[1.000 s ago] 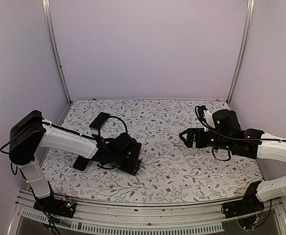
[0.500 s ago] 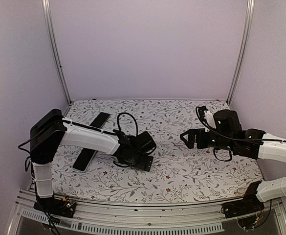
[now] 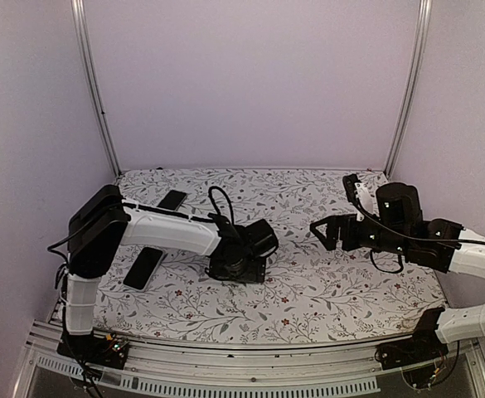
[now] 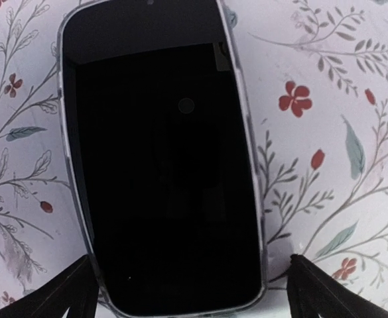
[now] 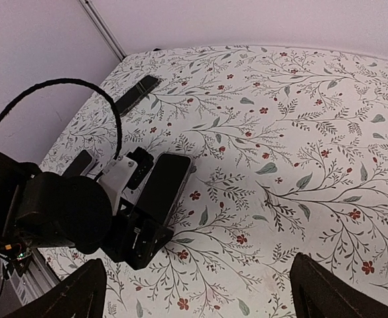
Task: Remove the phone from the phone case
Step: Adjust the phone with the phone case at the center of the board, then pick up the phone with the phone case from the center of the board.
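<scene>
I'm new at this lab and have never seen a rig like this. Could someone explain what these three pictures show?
These are two robot arms bolted to a table covered with a flowered cloth. One picture looks down from above and behind the arms. The other two come from a small camera on each wrist. The left pincer stands open over a black phone that sits in its clear phone case, with one finger on either side and not gripping. The right pincer is also open and empty, off to the right. Two other dark phones lie at the left: the far phone and the near phone. Nothing is held.
</scene>
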`<state>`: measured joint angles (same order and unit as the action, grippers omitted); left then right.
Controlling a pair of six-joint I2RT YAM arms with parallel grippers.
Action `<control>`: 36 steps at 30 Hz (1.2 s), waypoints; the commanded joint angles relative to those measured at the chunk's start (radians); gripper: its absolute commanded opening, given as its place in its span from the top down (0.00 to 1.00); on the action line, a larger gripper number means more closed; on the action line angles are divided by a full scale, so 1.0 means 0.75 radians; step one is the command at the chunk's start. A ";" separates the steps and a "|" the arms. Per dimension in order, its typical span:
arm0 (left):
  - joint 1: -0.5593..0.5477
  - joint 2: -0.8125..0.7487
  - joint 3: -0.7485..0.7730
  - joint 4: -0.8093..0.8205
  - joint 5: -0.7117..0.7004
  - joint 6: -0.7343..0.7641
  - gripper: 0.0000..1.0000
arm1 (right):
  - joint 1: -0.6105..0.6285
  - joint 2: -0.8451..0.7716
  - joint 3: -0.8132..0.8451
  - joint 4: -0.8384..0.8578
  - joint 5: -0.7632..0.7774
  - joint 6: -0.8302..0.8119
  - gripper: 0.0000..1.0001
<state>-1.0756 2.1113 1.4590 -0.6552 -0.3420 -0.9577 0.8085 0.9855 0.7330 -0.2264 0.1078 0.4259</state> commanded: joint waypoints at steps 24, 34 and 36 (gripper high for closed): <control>0.123 0.106 -0.088 0.062 0.007 -0.012 0.07 | -0.007 -0.083 0.026 -0.076 -0.085 0.027 0.01; 0.160 0.101 -0.086 0.101 0.044 0.175 0.14 | -0.007 -0.080 -0.008 -0.038 -0.069 0.068 0.01; 0.161 0.103 -0.090 0.107 0.039 0.170 0.18 | -0.006 -0.062 0.001 -0.038 -0.072 0.066 0.01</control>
<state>-0.9695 2.1151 1.4223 -0.5327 -0.3779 -0.8585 0.8085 0.9253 0.7319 -0.2760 0.0456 0.4606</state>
